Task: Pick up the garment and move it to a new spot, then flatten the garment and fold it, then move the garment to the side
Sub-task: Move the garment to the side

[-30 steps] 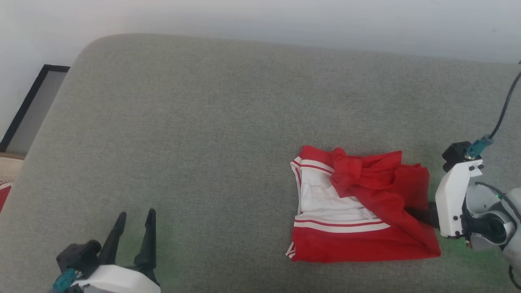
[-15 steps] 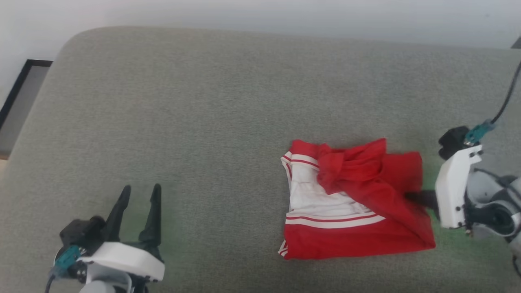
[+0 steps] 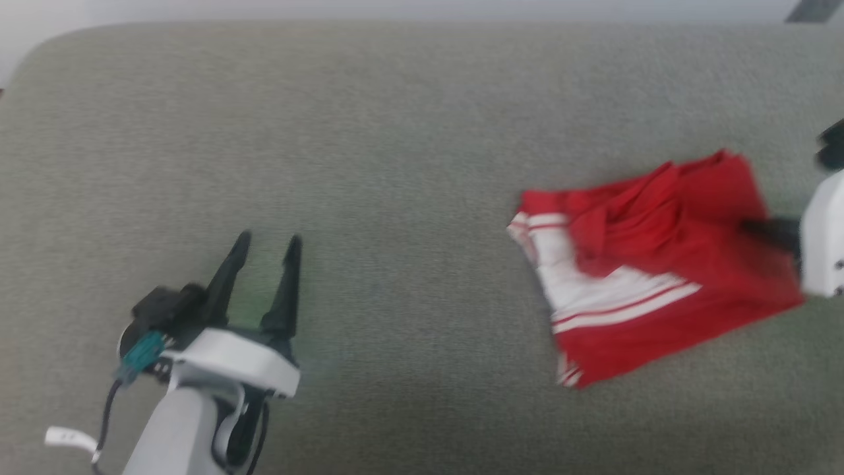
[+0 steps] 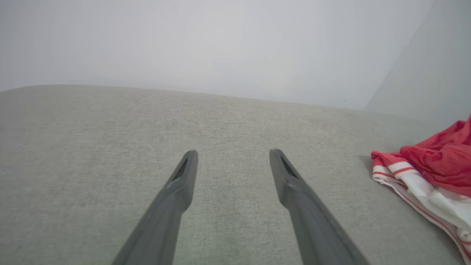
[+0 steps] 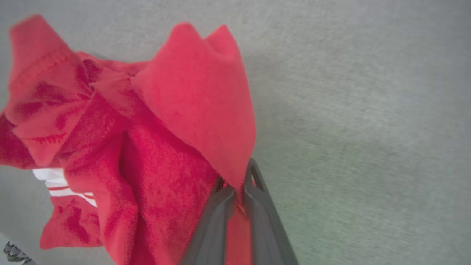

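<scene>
The right end effector (image 3: 759, 229) stood spread a second ago beside the right edge of the small red jersey garment with white-striped trim and a white fabric panel (image 3: 659, 277); it is now pressed together on that edge. In the right wrist view its two dark fingers (image 5: 259, 221) pinch a fold of red cloth, and the rest of the garment bunches above and to the left of the grip.

Since then the garment has swung round on the grey-green woven upholstered surface (image 3: 395, 165); its near hem, which lay square to the surface's far edge, now slopes, with the gripped right side drawn farther away and the striped left corner trailing nearer. Part of the shift in the head view is the camera's own, for that view has moved and blurred.

I judge this to be the start of the pick-up-and-move step; the grip is made and the cloth is beginning to be dragged or lifted, while flattening and folding are not yet done.

The left end effector (image 3: 269, 241) is spread wide and holds nothing; it sits low over bare upholstery at the near left, well apart from the garment.

No container comes into it; the garment rests on the upholstery itself, at the right of the scene.
</scene>
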Motion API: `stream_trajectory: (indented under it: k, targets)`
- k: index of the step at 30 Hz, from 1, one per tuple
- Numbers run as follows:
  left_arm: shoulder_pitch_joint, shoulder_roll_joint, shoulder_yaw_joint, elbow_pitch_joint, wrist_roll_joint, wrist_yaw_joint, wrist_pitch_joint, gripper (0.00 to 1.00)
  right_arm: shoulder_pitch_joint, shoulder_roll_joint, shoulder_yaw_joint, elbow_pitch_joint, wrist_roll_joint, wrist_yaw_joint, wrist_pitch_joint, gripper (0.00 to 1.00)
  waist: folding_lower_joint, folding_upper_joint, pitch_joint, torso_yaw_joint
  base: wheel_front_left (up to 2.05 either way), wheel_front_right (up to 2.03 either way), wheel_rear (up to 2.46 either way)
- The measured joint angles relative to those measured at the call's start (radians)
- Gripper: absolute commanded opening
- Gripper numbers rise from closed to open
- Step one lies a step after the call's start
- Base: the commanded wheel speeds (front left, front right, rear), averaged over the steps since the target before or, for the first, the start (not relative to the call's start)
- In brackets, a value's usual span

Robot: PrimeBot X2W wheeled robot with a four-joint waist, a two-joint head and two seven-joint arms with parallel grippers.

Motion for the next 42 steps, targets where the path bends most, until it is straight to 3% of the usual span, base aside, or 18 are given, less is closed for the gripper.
stream_trajectory:
  k: [15, 32, 42]
  targets:
    - [-0.239, 0.008, -0.153, 0.057, 0.018, -0.001, 0.000, 1.00, -0.156, -0.106, -0.001, 0.067, -0.043, 0.000, -0.180, 0.00, 0.0000, 0.0000, 0.123, -0.138, 0.00, 0.00, 0.00]
    - [-0.450, 0.032, -0.312, 0.119, 0.016, -0.001, 0.000, 1.00, -0.353, -0.177, 0.119, 0.275, -0.129, 0.000, -0.444, 0.00, 0.0000, 0.0000, 0.249, -0.267, 0.00, 0.00, 0.00]
    - [-0.526, 0.033, -0.367, 0.127, 0.014, -0.001, -0.001, 1.00, -0.428, -0.153, 0.187, 0.462, -0.159, 0.000, -0.585, 0.00, 0.0000, 0.0000, 0.312, -0.292, 0.00, 0.00, 0.00]
